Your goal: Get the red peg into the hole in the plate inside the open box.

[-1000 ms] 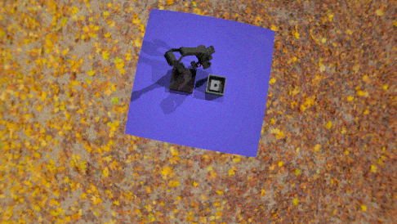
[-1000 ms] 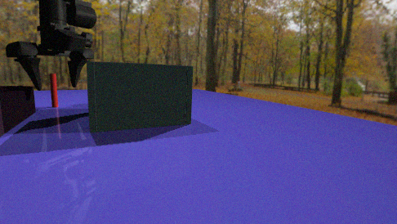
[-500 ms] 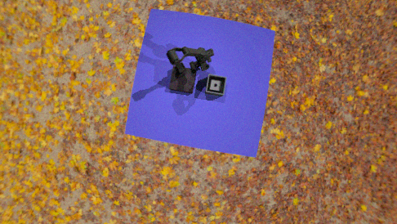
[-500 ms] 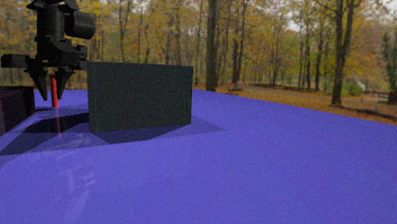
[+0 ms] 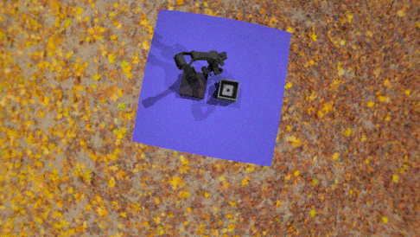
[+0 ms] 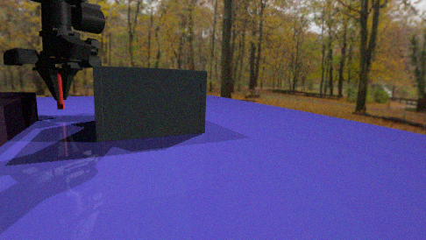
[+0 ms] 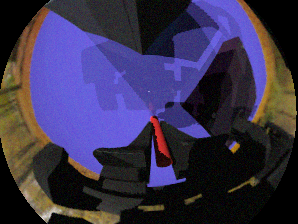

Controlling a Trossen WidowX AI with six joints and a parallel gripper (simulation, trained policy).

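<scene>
My gripper (image 6: 60, 98) (image 7: 153, 124) is shut on the red peg (image 6: 60, 91) (image 7: 161, 147). The peg is nearly upright between the fingers, its lower end a little above the blue mat in the exterior view. The top view does not clearly show the peg. The dark grey open box (image 5: 227, 99) (image 6: 151, 105) (image 7: 107, 20) stands beside the gripper, to its right in the exterior view. The light plate (image 5: 225, 86) with its dark hole (image 5: 228, 90) shows at the box's bottom. The peg is outside the box.
The dark brown base block (image 5: 193, 90) (image 6: 17, 111) (image 7: 227, 75) stands on the other side of the gripper from the box, close by. The box walls rise high beside the gripper. The square blue mat (image 5: 255, 125) (image 6: 307, 184) lies under everything, with leaf-covered ground around it.
</scene>
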